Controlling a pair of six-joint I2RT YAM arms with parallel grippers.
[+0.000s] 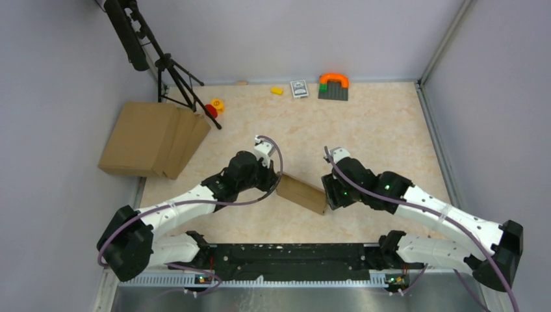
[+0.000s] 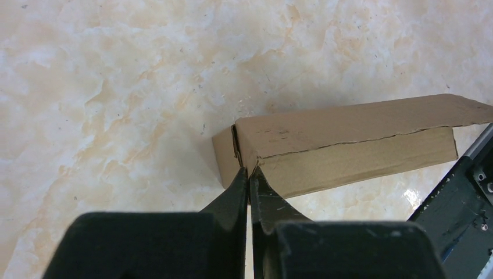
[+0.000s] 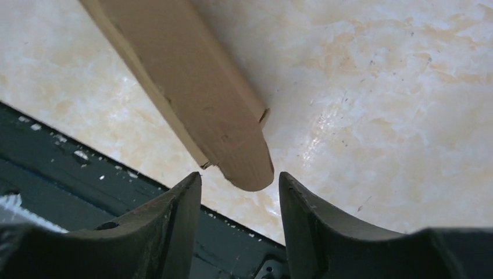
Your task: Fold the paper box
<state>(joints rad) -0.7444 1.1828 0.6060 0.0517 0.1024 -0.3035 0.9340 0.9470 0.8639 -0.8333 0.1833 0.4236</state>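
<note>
The paper box [image 1: 302, 192] is a long, shallow brown cardboard piece that hangs tilted between my two arms near the table's front. My left gripper [image 1: 276, 177] is shut, and its tips pinch the wall edge at the box's left end corner [image 2: 250, 170]. The box [image 2: 349, 139] stretches away to the right in the left wrist view. My right gripper [image 1: 328, 198] stands open at the other end. A rounded tab of the box [image 3: 247, 168] pokes just between the tips of the right gripper [image 3: 240, 177], touching neither finger.
A pile of flat cardboard [image 1: 153, 138] lies at the back left beside a black tripod [image 1: 172, 71]. Small toys [image 1: 213, 107], a yellow block [image 1: 277, 90], a card pack [image 1: 299, 88] and a grey baseplate [image 1: 333, 91] line the far edge. The black base rail [image 1: 292, 257] runs along the near edge.
</note>
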